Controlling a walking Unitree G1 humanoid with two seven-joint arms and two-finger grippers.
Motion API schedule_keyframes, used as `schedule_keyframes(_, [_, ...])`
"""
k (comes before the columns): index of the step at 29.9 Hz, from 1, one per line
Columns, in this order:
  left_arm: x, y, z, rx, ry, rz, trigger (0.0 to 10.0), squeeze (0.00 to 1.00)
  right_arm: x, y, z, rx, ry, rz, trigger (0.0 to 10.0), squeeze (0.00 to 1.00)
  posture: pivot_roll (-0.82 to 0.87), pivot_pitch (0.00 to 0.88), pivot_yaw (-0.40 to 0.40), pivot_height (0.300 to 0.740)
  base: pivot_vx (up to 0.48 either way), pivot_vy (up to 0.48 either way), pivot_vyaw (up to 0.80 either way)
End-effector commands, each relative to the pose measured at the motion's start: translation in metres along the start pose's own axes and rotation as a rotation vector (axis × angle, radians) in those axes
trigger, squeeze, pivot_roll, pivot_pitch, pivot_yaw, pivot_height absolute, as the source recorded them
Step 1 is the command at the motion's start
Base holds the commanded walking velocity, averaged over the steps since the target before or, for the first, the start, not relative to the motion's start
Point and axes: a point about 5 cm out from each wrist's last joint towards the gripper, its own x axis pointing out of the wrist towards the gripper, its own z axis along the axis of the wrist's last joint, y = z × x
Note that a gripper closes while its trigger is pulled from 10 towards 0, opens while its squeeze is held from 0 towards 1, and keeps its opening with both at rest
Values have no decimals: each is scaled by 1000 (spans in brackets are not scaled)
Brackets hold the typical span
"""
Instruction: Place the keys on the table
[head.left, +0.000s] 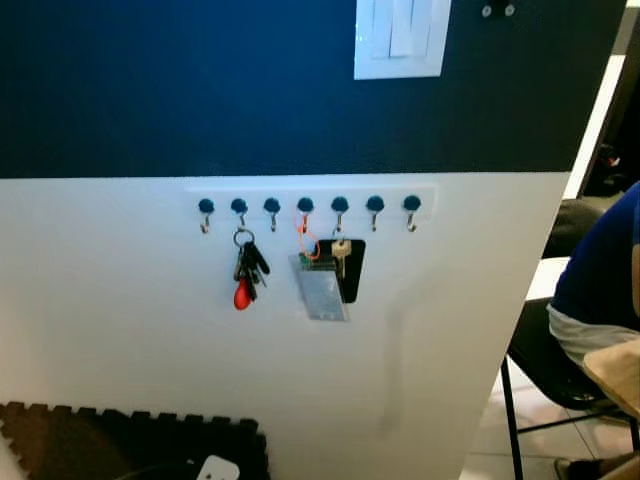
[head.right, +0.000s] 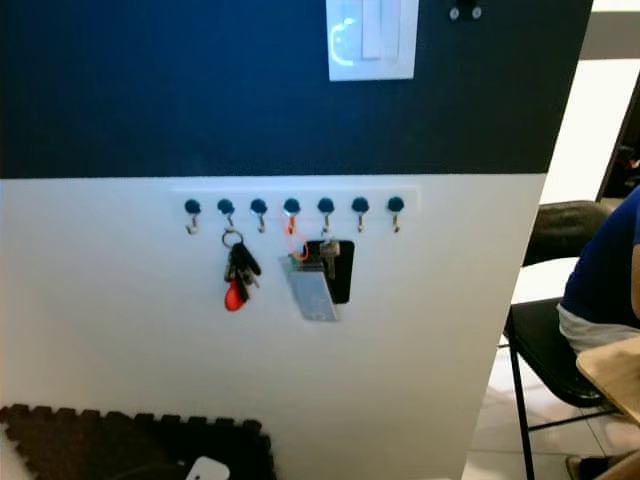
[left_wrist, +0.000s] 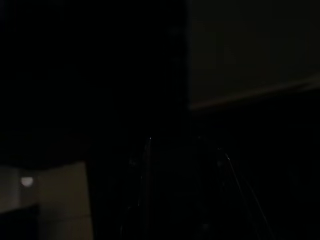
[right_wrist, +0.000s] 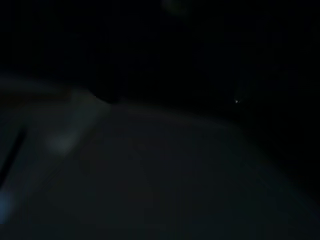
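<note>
Keys (head.left: 247, 273) hang on hook rack (head.left: 310, 196); wrist views dark, tool states unreadable.

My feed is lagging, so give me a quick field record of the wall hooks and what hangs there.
hooks: rail of seven hooks on the white wall
keys: bunch with red fob, hanging from the second hook from the left
other items: card on an orange loop and a key with black tag, on the middle hooks
above: light switch
right: seated person
floor: dark mat
</note>
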Motion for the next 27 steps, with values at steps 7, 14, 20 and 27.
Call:
schedule_keyframes(7, [-7, 15, 18, -13, -161, 14, 10000, 0, 7, -13, 69, -57, -414, -71, 10000, 0, 73, 12, 49, 740, 0, 0, 0])
schedule_keyframes(14, [-30, -23, 80, 33, -508, -375, 10000, 0, -11, 8, 149, -60, -826, 73, 10000, 0, 60, 10, 55, 740, 0, 0, 0])
schedule_keyframes(20, [-40, -33, 114, 106, -630, -440, 10000, 0, -24, 15, 173, -55, -930, 129, 10000, 0, 60, 11, 54, 740, 0, 0, 0])
schedule_keyframes(27, [-46, -37, 149, 159, -725, -457, 10000, 0, -36, 24, 207, 17, -1010, 242, 10000, 0, 60, 7, 54, 740, 0, 0, 0])
